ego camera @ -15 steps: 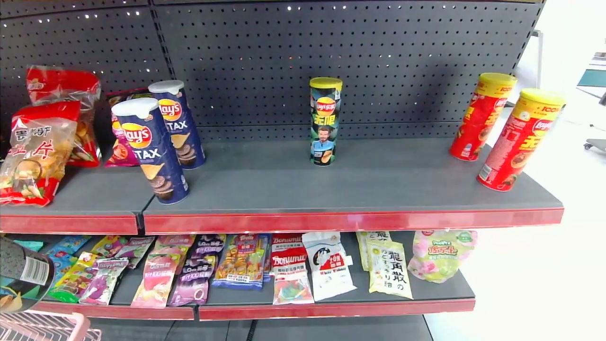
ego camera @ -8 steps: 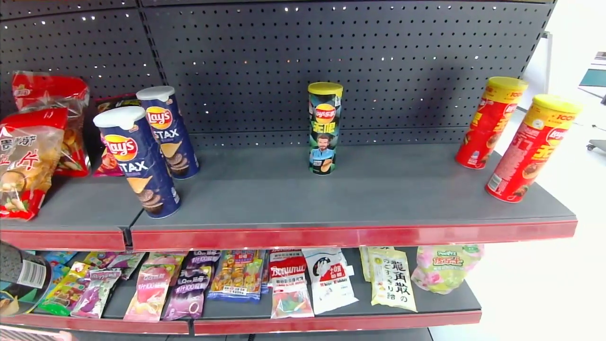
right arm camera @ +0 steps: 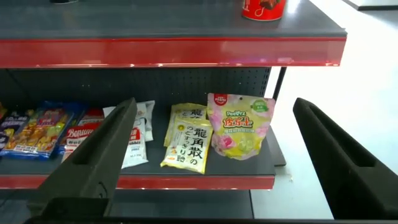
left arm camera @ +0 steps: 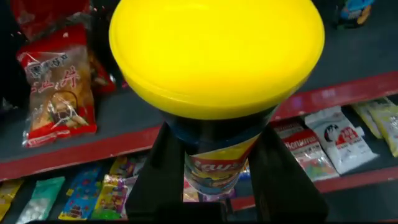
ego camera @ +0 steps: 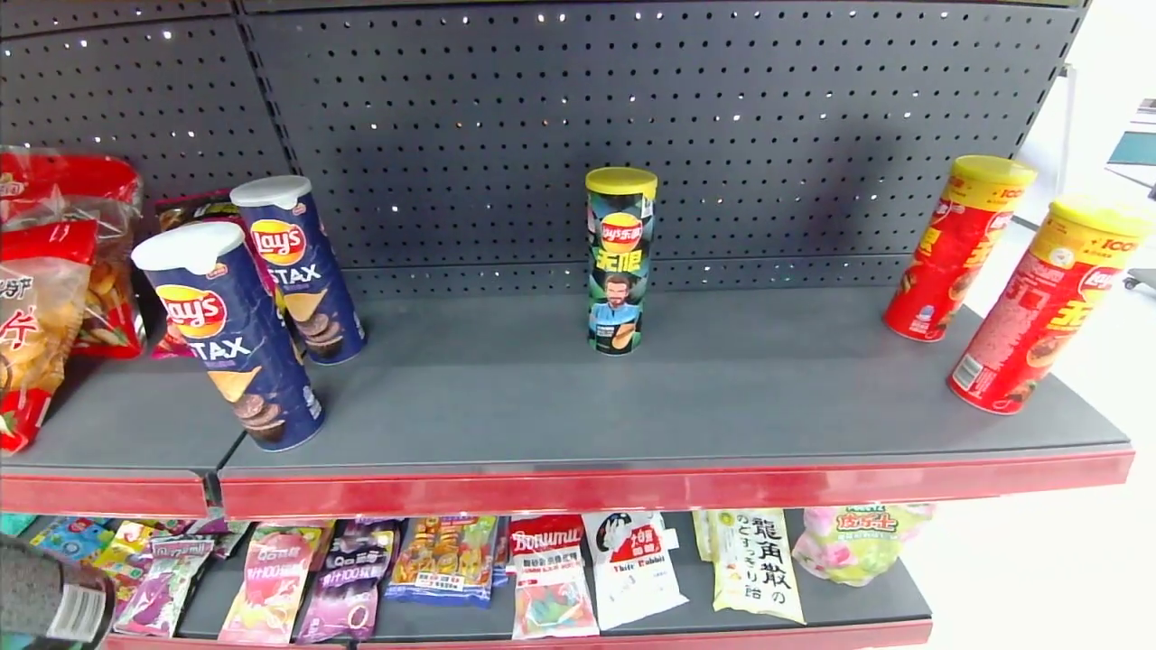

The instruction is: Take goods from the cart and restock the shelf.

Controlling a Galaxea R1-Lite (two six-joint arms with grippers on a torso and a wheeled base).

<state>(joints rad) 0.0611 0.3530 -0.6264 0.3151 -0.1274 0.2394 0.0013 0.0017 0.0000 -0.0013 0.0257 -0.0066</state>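
Note:
My left gripper [left arm camera: 219, 186] is shut on a chip can with a yellow lid [left arm camera: 217, 56], one black finger on each side of its body. In the head view the can's dark base with a barcode [ego camera: 50, 603] shows at the lower left corner, below the front of the upper shelf [ego camera: 722, 388]. A matching green-and-black can with a yellow lid [ego camera: 619, 262] stands upright mid-shelf near the pegboard. My right gripper [right arm camera: 214, 109] is open and holds nothing, level with the lower shelf [right arm camera: 186, 182] of snack bags.
Two blue cans [ego camera: 230, 334] [ego camera: 298, 257] stand at the shelf's left, red snack bags [ego camera: 45, 271] beyond them. Two red cans [ego camera: 957, 248] [ego camera: 1048, 307] stand at the right end. Bare shelf lies on both sides of the green can. Candy bags [ego camera: 551, 578] fill the lower shelf.
The head camera has moved, so the whole shelf sits lower and looks larger in the picture. The pink cart edge has left the view and the held can's base has sunk into the corner.

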